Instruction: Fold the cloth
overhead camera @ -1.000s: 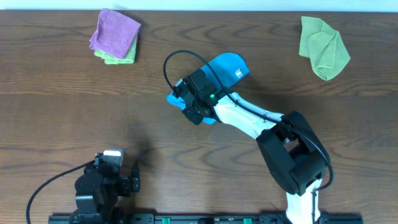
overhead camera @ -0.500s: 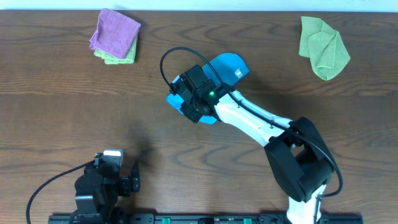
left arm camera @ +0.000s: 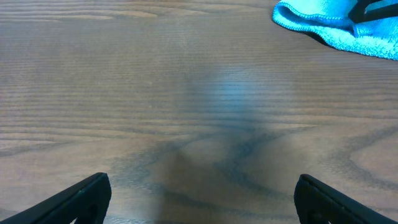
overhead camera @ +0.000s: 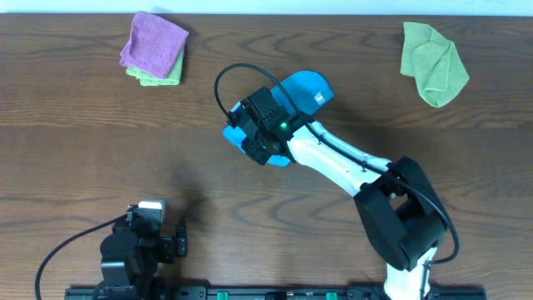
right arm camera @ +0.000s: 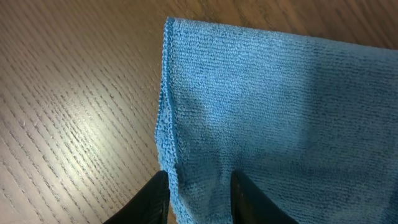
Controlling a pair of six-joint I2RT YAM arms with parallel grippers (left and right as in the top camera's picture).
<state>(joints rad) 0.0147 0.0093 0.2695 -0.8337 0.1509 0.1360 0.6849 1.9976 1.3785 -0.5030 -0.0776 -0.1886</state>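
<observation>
The cloth [overhead camera: 306, 87] is bright sky-blue and lies folded over near the middle of the table, with a small white tag [overhead camera: 318, 97] at its right end. My right gripper [overhead camera: 248, 142] is low over its left end. In the right wrist view the cloth [right arm camera: 280, 106] fills most of the frame. There my right gripper [right arm camera: 199, 199] stands slightly open, and the cloth's hemmed edge lies loose between the fingers [right arm camera: 155, 196]. My left gripper [left arm camera: 202, 199] is wide open over bare wood at the near left, far from the cloth [left arm camera: 323, 25].
A purple cloth [overhead camera: 154, 42] lies on a green one [overhead camera: 154, 79] at the back left. A crumpled light green cloth [overhead camera: 433, 62] lies at the back right. A black cable [overhead camera: 229, 79] loops above the right wrist. The left arm [overhead camera: 133, 246] rests by the front edge.
The right wrist has shifted slightly up and to the left over the cloth, and its elbow has swung right. The cloth and the left arm have not moved.
</observation>
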